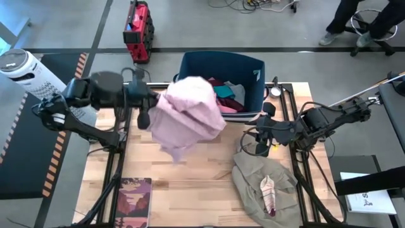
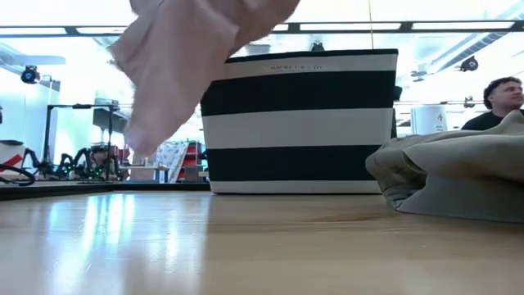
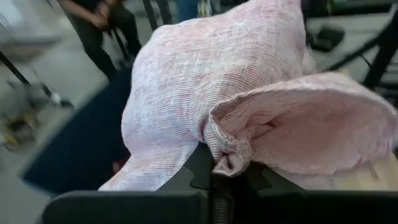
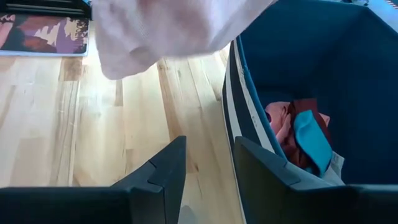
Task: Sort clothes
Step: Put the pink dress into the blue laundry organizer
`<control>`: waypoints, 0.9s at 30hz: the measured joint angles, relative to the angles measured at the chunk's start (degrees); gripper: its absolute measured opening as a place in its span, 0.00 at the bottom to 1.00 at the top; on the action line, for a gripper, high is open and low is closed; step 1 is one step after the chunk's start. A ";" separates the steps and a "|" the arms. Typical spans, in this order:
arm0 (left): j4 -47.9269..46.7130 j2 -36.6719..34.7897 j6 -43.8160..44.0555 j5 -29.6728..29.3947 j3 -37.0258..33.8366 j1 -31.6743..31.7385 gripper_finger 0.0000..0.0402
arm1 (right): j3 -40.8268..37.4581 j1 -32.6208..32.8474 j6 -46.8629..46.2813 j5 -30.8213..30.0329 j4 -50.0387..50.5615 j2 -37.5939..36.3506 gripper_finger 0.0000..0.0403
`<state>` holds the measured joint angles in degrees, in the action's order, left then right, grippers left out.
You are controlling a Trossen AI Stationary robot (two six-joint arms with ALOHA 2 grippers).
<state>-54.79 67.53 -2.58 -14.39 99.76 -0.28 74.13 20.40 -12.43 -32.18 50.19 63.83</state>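
My left gripper (image 1: 152, 106) is shut on the large pale lilac-pink garment (image 1: 186, 114), which hangs in the air by the left near corner of the navy bin (image 1: 253, 69). The low view shows the garment (image 2: 188, 57) clear of the table. Teal, coral, maroon and grey pieces (image 1: 226, 95) lie in the bin. The beige-khaki garment (image 1: 259, 177) lies crumpled on the table at the near right, with a small pink and maroon piece (image 1: 269, 193) on top. My right gripper (image 1: 254, 142) is open and empty between the bin and the beige garment. My left gripper pinches a bunched fold of the lilac-pink garment (image 3: 227, 155) between its two fingers, coming level from the table's left. Several layers are gathered in the hold. The rest of the cloth balloons beyond the fingers and hangs slack below them, clear of the table.
A flat reddish-brown book (image 1: 133, 202) lies at the table's near left edge. In the low view the bin shows as a black and white striped wall (image 2: 299, 123). A person (image 2: 499, 102) sits beyond the table. Bare wood (image 1: 190, 183) lies between book and beige garment.
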 joint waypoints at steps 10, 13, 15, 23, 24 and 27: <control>6.13 12.71 -14.82 12.96 21.50 14.20 0.02 | 0.00 0.00 0.05 -0.02 -0.17 0.00 0.29; 7.55 18.45 -18.29 16.90 29.12 20.15 0.02 | 0.00 0.00 0.02 -0.02 -0.22 0.00 0.30; 8.74 22.73 -19.50 20.47 34.38 24.47 0.02 | 0.00 0.00 0.03 -0.02 -0.35 0.00 0.30; 31.24 29.62 -13.52 37.14 31.46 37.74 0.02 | 0.00 0.00 0.27 -0.40 -1.40 -0.02 0.28; 32.06 30.54 -12.07 39.36 31.78 39.23 0.02 | 0.00 0.00 0.17 -0.42 -1.33 -0.02 0.27; 33.80 34.00 -9.62 44.13 32.63 40.95 0.02 | 0.02 -0.02 0.02 -0.48 -1.23 -0.02 0.26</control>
<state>-20.99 101.53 -12.20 29.73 132.39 40.68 74.15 20.38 -12.40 -32.67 48.97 63.81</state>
